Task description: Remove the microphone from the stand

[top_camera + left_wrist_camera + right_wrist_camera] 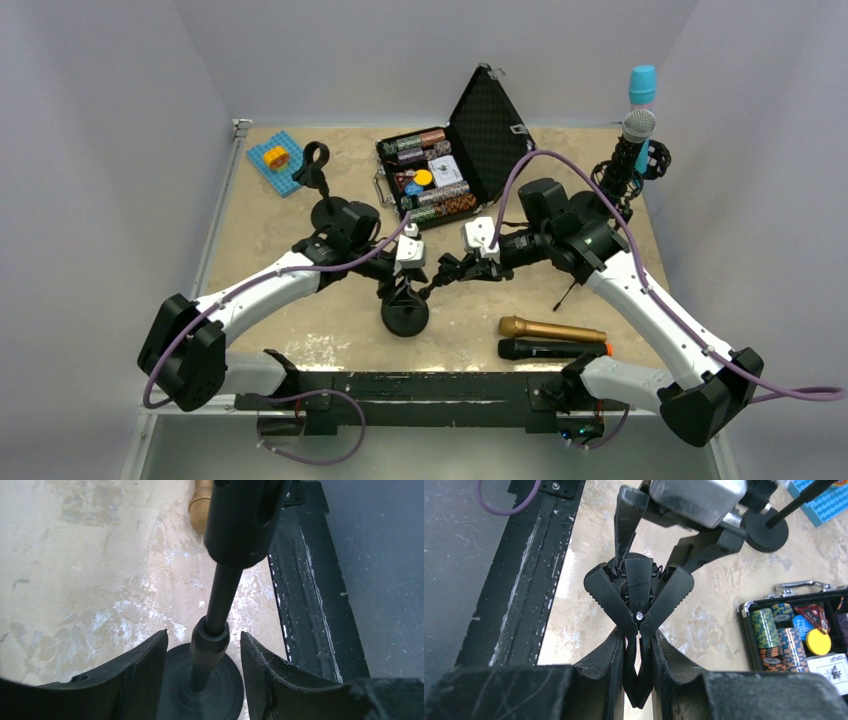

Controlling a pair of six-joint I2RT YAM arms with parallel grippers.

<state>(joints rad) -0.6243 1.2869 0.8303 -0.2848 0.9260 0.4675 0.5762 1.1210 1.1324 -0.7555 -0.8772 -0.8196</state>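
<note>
A black stand with a round base (405,316) is at table centre. My left gripper (406,272) (204,650) is open, with its fingers either side of the stand's pole (220,597) and a gap on both sides. My right gripper (452,271) (638,635) is shut on the jaws of the stand's spring clip (639,587). The clip's ridged handles are spread. A gold microphone (552,329) (200,507) and a black microphone (553,349) lie on the table at the front right. A silver-headed microphone (638,126) sits in another stand at the back right.
An open case of poker chips (432,175) (794,630) lies at the back centre. An empty stand (322,185) (766,530) and a blue plate with a yellow brick (275,158) are at the back left. A blue-headed microphone (641,86) is at the back right. The black mounting rail (420,385) runs along the near edge.
</note>
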